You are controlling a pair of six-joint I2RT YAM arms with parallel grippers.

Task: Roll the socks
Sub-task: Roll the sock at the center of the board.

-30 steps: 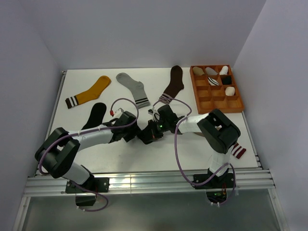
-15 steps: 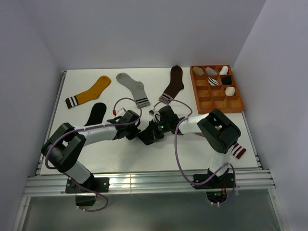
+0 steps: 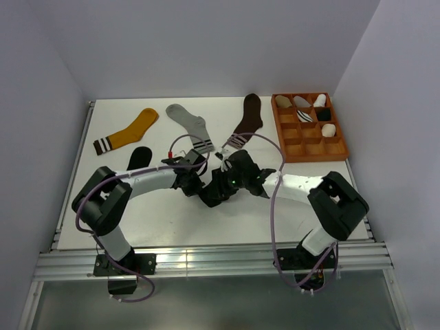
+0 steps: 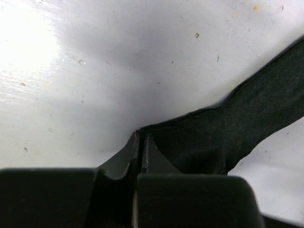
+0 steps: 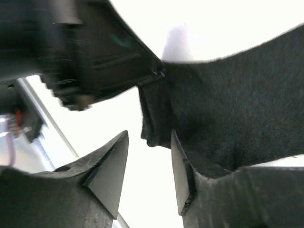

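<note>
With the left fingers [image 4: 124,159] pinched shut on an edge of the charcoal sock [image 4: 237,128] near the tabletop's middle and the right fingers [image 5: 107,175] narrowly parted at its fold, rolling likely goes best with the cloth kept taut.
</note>
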